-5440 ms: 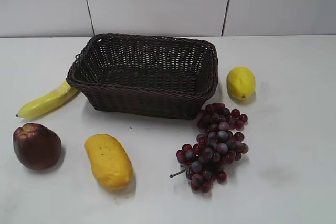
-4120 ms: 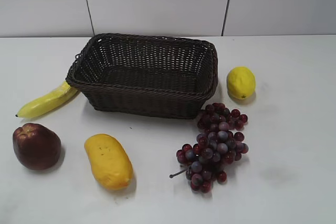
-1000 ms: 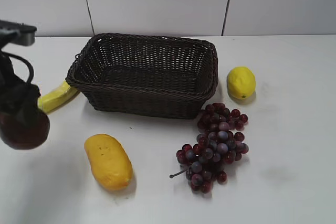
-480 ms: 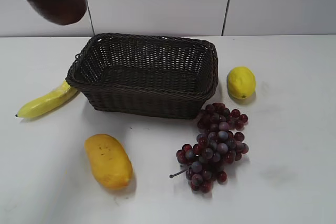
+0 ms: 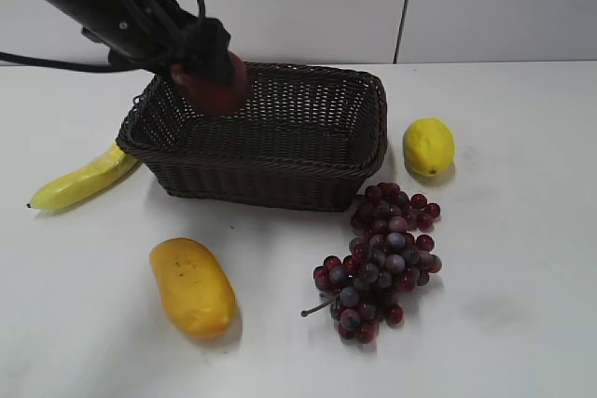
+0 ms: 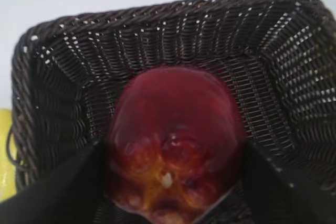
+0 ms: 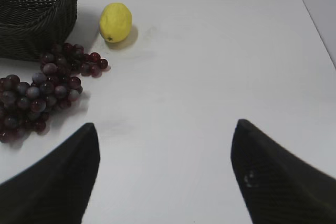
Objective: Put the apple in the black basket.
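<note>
My left gripper [image 5: 207, 61] is shut on the dark red apple [image 5: 215, 86] and holds it in the air over the left part of the black basket [image 5: 308, 188]. In the left wrist view the apple [image 6: 176, 129] fills the middle between the two dark fingers, dimpled end toward the camera, with the basket's woven inside [image 6: 294, 77] below it. My right gripper [image 7: 165, 145] is open and empty above bare table; it is out of the exterior view.
A banana [image 5: 84, 179] lies against the basket's left side. A yellow mango [image 5: 191, 286] lies in front of the basket. A bunch of red-purple grapes [image 5: 382, 253] and a lemon [image 5: 427, 146] lie to its right, both also in the right wrist view.
The left arm took the apple from the table's front left, lifted it high, then brought it right and down over the basket's left part. The other fruit and basket stayed put.
</note>
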Motion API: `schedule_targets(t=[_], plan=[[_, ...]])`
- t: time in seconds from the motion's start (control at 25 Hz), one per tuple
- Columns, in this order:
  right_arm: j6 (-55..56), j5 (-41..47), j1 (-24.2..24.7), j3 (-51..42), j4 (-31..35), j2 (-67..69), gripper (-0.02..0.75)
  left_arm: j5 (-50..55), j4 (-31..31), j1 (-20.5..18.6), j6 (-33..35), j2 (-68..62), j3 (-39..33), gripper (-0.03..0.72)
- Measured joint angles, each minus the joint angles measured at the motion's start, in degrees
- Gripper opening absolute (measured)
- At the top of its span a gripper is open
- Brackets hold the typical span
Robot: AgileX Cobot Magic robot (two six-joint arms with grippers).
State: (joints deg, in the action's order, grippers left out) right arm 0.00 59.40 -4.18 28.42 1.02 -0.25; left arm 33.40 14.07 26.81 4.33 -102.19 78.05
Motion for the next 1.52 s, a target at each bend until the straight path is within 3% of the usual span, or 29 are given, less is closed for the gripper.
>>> schedule_targets(t=[0.36,0.56,0.88,1.24,1.52], plan=[[0.0,0.0,0.0,0.0,0.0,0.0,0.591,-5.7,-0.1,0.1,0.0,-8.7,0.0,0.579],[0.0,0.0,0.0,0.0,0.0,0.0,0.591,-9.1,-0.2,0.1,0.0,-9.4,0.1,0.652],[0.0,0.0,0.0,0.0,0.0,0.0,0.591,-9.8,-1.4,0.1,0.0,-9.4,0.1,0.661],[0.0,0.0,0.0,0.0,0.0,0.0,0.591,-3.5,-2.4,0.1,0.0,0.6,0.1,0.645],[0.0,0.0,0.0,0.0,0.0,0.0,0.591,11.7,-5.1,-0.8,0.0,12.6,0.1,0.631]])
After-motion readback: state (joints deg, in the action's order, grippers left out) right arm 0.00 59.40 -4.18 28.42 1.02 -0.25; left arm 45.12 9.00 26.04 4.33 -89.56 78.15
